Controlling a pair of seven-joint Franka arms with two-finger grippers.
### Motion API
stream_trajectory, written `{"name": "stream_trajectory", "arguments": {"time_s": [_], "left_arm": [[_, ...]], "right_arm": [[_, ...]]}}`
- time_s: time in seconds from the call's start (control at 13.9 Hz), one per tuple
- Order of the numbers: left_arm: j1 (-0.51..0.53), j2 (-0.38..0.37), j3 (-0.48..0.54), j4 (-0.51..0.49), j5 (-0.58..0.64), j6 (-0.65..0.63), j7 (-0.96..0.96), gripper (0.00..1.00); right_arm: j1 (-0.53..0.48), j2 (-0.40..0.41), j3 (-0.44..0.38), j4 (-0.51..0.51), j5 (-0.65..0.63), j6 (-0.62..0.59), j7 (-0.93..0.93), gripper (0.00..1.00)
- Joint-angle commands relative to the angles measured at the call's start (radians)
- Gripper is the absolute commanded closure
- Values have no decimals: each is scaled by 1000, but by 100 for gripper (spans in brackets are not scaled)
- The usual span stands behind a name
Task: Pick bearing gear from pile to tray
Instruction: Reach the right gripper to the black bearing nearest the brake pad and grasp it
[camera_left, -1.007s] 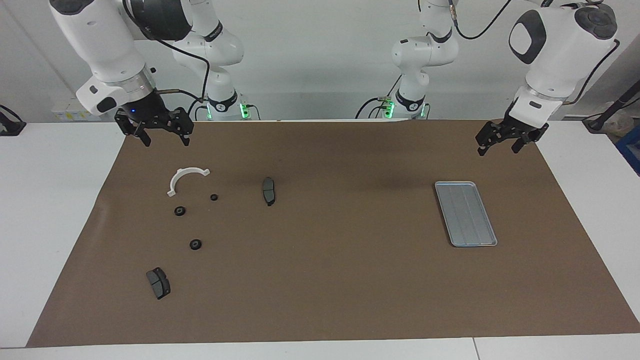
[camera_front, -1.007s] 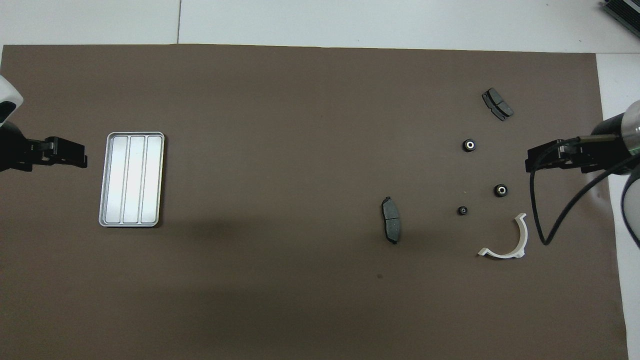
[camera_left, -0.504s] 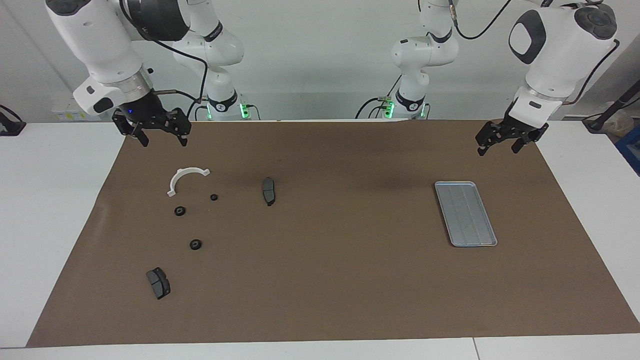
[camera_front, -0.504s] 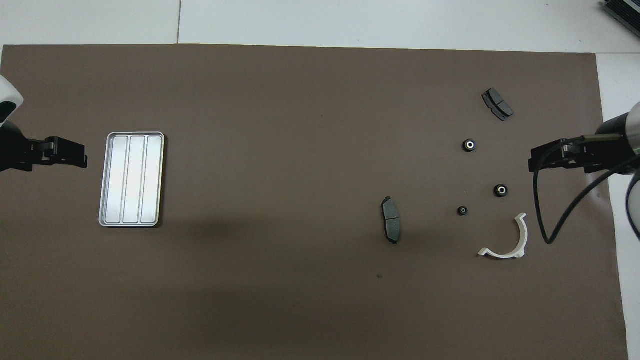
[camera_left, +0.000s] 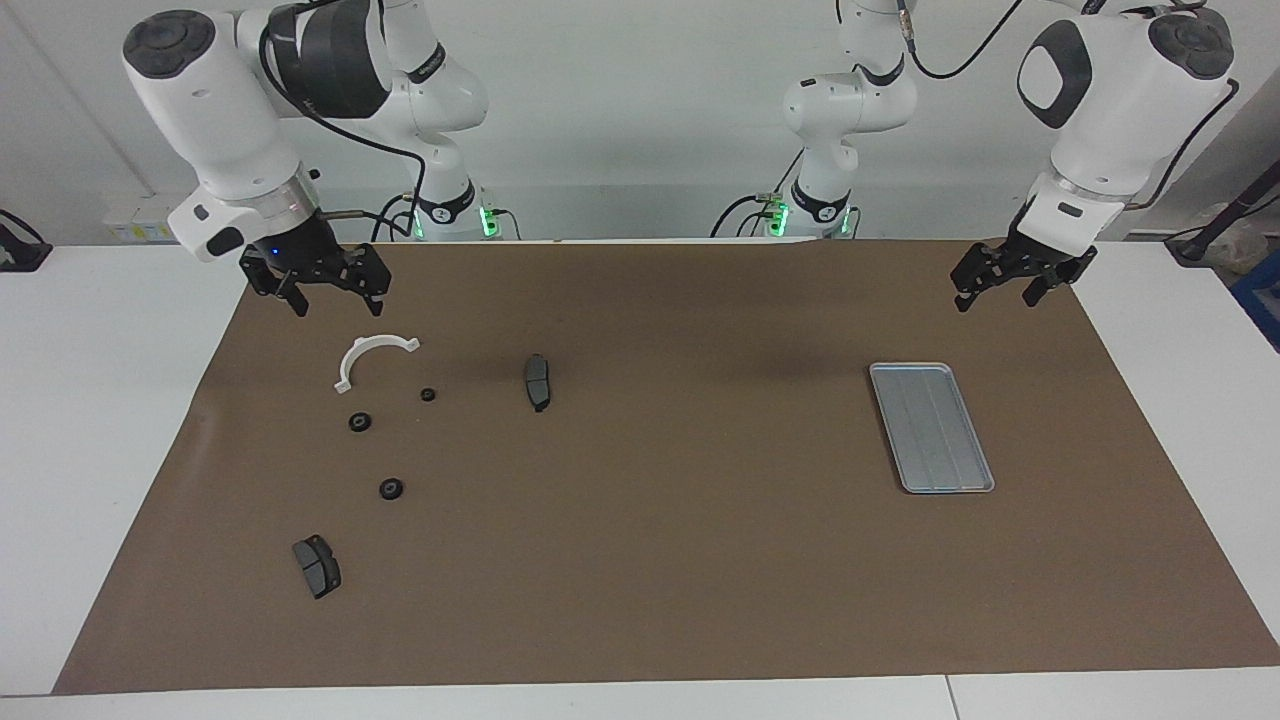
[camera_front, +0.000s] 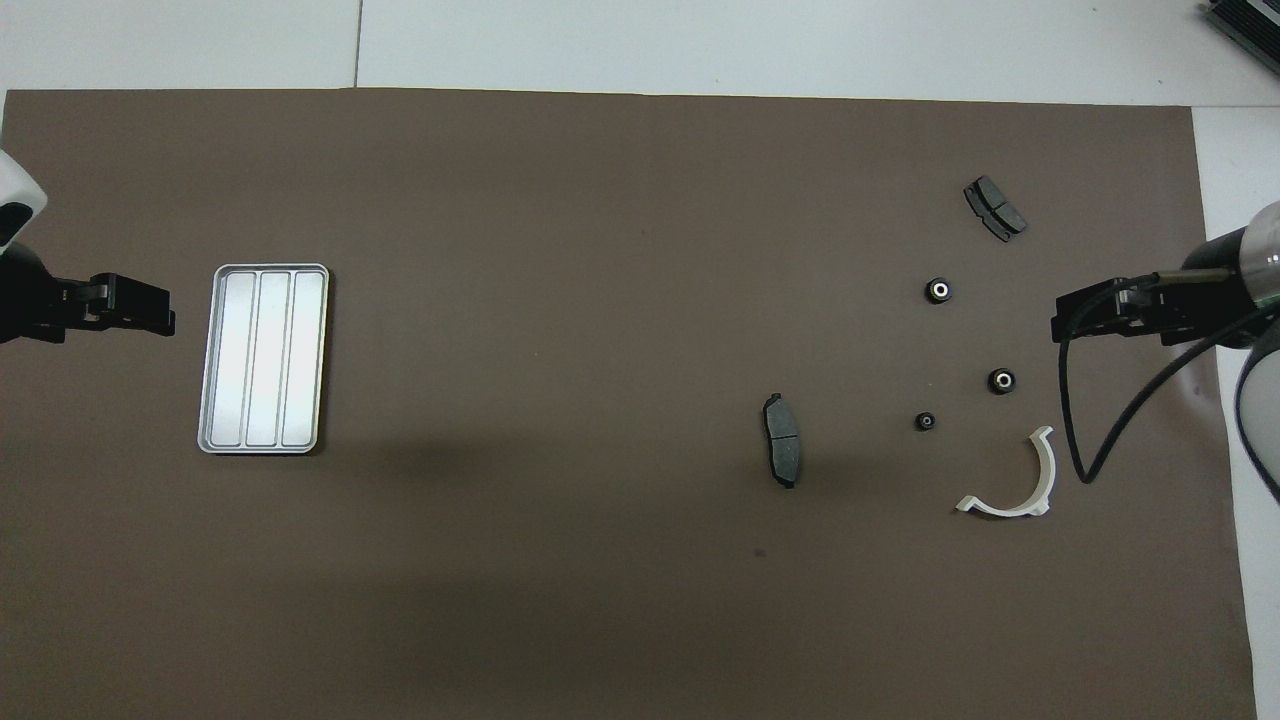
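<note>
The right claw hangs open and empty in the air over the brown mat, just above the edge nearest the robots at the right arm's end of the table. The white half-ring bracket lies on the mat close to it. Three black gears belong to the same scatter: a small one, a larger one beside it, and a third farther from the robots. Two dark brake pads complete the pile (one toward the table's middle, the other farthest from the robots).

The left claw waits, also spread wide and holding nothing, over the mat's edge at the left arm's end. The tray lies flat near it, well apart from the pile.
</note>
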Motion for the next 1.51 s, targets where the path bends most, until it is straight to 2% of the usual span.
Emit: {"name": "stream_trajectory", "arguments": {"time_s": [0.0, 0.29, 0.72, 1.01, 1.44], "left_arm": [[-6, -28, 5, -29, -5, 0, 5, 0], [-6, -28, 5, -29, -5, 2, 5, 0], [-6, -28, 4, -31, -5, 2, 5, 0], [-6, -28, 4, -29, -5, 0, 5, 0], [-6, -28, 5, -31, -5, 2, 5, 0]], "right_arm": [[-14, -52, 7, -120, 6, 84, -20, 0], [-12, -46, 8, -269, 6, 240, -36, 0], [23, 20, 10, -439, 8, 495, -37, 0], [34, 80, 10, -467, 8, 578, -37, 1], [41, 112, 11, -528, 8, 672, -39, 16]]}}
